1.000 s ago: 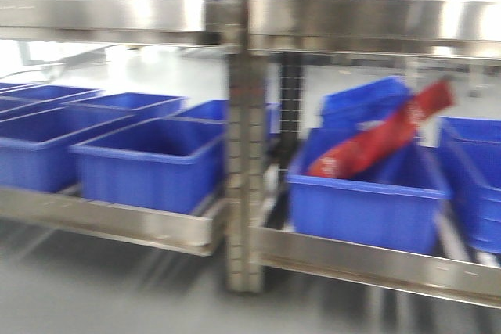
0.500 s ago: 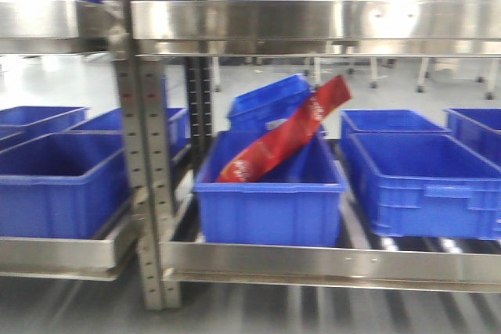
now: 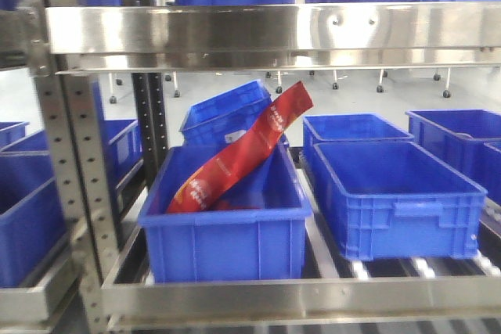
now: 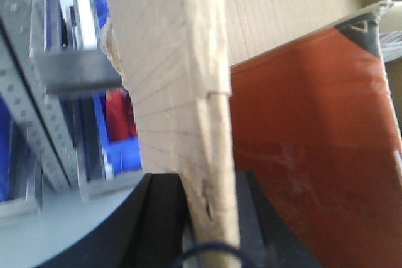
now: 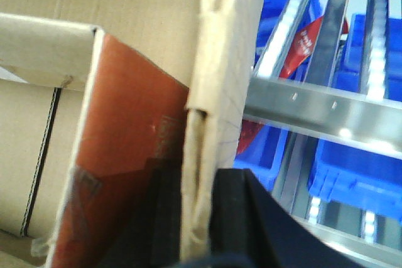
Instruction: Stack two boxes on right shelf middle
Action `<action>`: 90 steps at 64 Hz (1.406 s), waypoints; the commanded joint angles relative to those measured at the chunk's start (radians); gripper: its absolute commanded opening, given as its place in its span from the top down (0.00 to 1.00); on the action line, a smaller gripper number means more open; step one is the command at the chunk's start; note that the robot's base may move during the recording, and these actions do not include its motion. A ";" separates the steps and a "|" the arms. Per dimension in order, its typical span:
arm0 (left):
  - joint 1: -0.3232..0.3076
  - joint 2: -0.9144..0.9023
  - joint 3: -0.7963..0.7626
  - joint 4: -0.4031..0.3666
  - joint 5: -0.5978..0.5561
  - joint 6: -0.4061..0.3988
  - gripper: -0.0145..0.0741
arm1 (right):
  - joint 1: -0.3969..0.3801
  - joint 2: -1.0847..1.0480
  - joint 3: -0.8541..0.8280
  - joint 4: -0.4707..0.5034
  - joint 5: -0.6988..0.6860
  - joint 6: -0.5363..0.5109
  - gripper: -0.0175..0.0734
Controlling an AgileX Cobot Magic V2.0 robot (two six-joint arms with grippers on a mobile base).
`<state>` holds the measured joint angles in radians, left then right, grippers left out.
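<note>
In the left wrist view a tan cardboard box (image 4: 169, 61) fills the frame. My left gripper (image 4: 210, 224) is shut on its upright wall edge, with black fingers (image 4: 160, 218) on either side. An orange-red panel (image 4: 308, 142) lies just right of that wall. My right gripper (image 5: 201, 218) is likewise shut on a cardboard box wall (image 5: 217, 42), with an orange-red panel (image 5: 132, 149) to its left. The right shelf (image 3: 313, 299) is a steel rack straight ahead in the front view. Neither gripper nor any box shows in the front view.
The shelf tier ahead holds blue bins (image 3: 391, 193), one with a red packet (image 3: 243, 150) leaning in it. A perforated steel post (image 3: 78, 177) stands at the left, and a shiny upper rail (image 3: 274, 29) crosses above. The rail (image 5: 326, 111) and bins (image 5: 352, 174) lie some way beyond the right gripper.
The front view has swept rightwards along the rack. The post slid from the centre to the left edge, and the bin with the red packet moved from right to left of centre. The blur is gone.
</note>
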<state>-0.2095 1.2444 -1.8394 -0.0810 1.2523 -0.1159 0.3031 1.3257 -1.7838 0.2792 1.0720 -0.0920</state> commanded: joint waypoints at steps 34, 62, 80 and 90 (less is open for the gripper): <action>0.005 -0.023 -0.014 0.008 -0.031 0.006 0.96 | -0.012 -0.010 -0.008 -0.038 -0.048 -0.014 0.98; 0.005 -0.023 -0.014 0.008 -0.031 0.006 0.96 | -0.012 -0.010 -0.008 -0.038 -0.048 -0.014 0.98; 0.005 -0.023 -0.014 0.008 -0.031 0.006 0.96 | -0.012 -0.010 -0.008 -0.038 -0.048 -0.014 0.98; 0.005 -0.023 -0.014 0.008 -0.031 0.006 0.96 | -0.012 -0.010 -0.008 -0.038 -0.048 -0.014 0.98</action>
<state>-0.2095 1.2444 -1.8394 -0.0810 1.2523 -0.1159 0.3031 1.3257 -1.7838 0.2792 1.0720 -0.0920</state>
